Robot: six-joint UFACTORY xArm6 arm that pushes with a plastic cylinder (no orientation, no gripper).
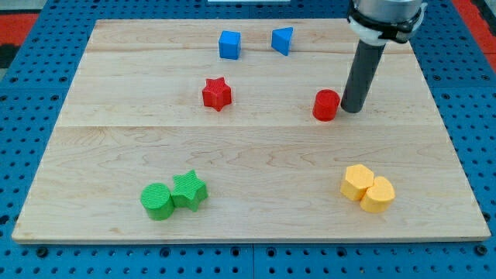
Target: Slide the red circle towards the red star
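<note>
My tip (353, 109) sits just right of the red circle (326, 105), holding nothing. Bare board (263, 155) runs left to the red star (217, 94). Blue cube (229, 44) and blue wedge (283, 39) near top edge, well clear of that lane.

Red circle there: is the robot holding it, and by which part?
Nothing is held. My tip only stands on the board just to the view's right of the red circle; whether they touch cannot be told.

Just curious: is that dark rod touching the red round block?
Cannot tell. In the camera view my tip sits right beside the red circle, on the view's right; no clear gap shows.
</note>
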